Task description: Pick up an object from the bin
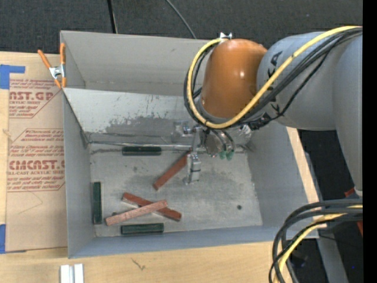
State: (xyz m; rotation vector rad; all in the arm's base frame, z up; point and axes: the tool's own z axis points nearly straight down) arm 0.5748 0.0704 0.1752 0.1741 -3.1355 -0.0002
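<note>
1. The gripper [193, 168] hangs low over the floor of the bin [118, 108], just toward 3 o'clock of the floor's middle, beneath the arm's orange cover [230, 78].
2. Whether the jaws are released or clenched cannot be told from this angle, and nothing can be seen gripped between them.
3. Nearest to it is a reddish-brown stick [169, 174]: a short, flat, straight-edged bar lying on the floor near the middle of the bin.
4. That stick lies slantwise, one end toward 2 o'clock and the other toward 8 o'clock. The 2 o'clock end sits right at the gripper, though contact cannot be judged.
5. A back green stick [141, 151], dark and narrow, lies crosswise at the foot of the far wall, at about 10 o'clock of the reddish-brown one.
6. A crossed pair of sticks [154, 207], one darker red and one paler, lies at its 7 o'clock, apart from it.
7. A left green stick [96, 202] runs along the 9 o'clock wall, and a front green stick [141, 229] lies along the 6 o'clock wall.
</note>
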